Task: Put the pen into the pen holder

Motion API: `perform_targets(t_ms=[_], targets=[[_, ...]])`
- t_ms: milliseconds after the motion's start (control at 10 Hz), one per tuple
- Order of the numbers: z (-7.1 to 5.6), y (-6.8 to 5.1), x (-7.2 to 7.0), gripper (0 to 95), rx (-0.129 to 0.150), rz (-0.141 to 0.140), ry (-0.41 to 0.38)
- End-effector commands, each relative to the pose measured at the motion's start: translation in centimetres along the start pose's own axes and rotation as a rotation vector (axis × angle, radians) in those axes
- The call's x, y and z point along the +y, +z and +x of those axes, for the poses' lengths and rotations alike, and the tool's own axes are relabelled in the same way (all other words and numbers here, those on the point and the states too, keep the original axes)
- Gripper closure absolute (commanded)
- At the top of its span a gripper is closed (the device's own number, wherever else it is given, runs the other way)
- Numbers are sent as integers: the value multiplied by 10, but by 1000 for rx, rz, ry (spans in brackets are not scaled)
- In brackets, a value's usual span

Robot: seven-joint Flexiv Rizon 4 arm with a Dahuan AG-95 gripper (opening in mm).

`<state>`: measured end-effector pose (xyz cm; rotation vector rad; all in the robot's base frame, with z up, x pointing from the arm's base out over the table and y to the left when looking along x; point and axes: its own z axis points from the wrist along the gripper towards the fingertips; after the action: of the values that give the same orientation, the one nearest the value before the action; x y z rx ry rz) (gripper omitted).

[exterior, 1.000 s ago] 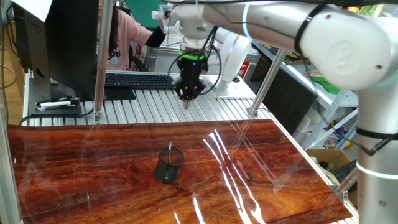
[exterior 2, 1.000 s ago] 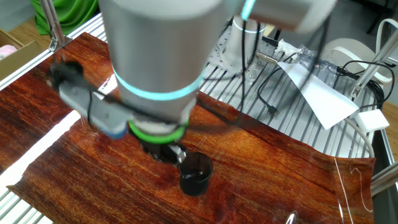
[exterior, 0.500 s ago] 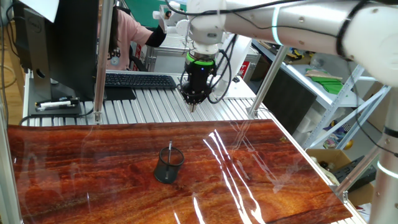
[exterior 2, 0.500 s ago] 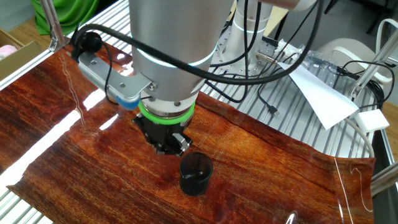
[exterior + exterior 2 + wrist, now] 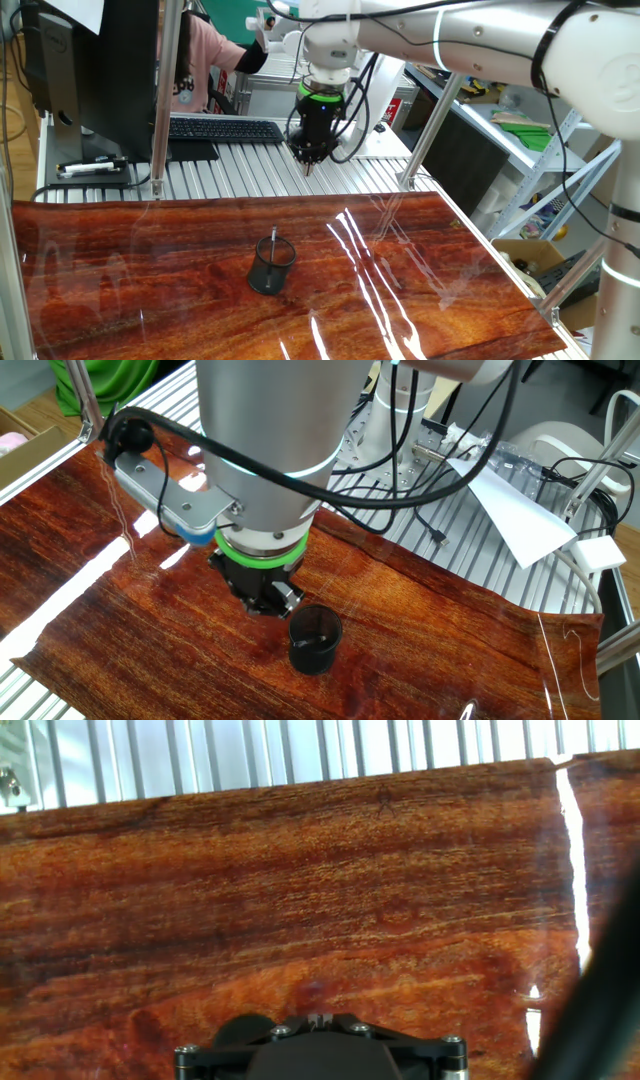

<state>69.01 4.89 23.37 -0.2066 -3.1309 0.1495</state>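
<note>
My tool point(image 5: 307, 168) hangs above the surface point(image 5: 150, 270), pointing down, jaws closed together, nothing between them. A green ring sits on the wrist above the black finger block.

Pen holder point(image 5: 271, 265): small black cylinder, mesh wall, solid rim, upright on the surface. In the other fixed view it point(image 5: 314, 641) shows a dark open mouth just beside and below my tool point(image 5: 283, 600).

Pen point(image 5: 274, 241): thin silver-grey stick standing in the holder, top poking above the rim, near upright. From the other fixed view I cannot make it out inside the cup.

Surface: glossy reddish wood grain, streaky, with bright white glare bands. Behind it, ribbed silver aluminium slats point(image 5: 240, 170).

Around: black keyboard point(image 5: 222, 128) on the slats, a metal post point(image 5: 160, 95), white paper point(image 5: 520, 520) and black cables point(image 5: 430, 510) on the slats. My own cables loop round the wrist.

Hand view: wood grain, slats along the top edge and the black tool base; the holder is partly hidden from it.
</note>
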Motion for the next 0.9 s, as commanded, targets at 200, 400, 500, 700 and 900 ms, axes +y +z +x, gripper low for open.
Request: perform_targets(t_ms=[200, 400, 500, 700, 900], targets=[[-16, -1, -4, 950, -16, -2, 14], [-16, -1, -4, 950, -9, -6, 15], [-16, -1, -4, 950, -18, -6, 18], [-16, -1, -4, 950, -18, -6, -3], [-17, 0, -4, 950, -17, -5, -12]])
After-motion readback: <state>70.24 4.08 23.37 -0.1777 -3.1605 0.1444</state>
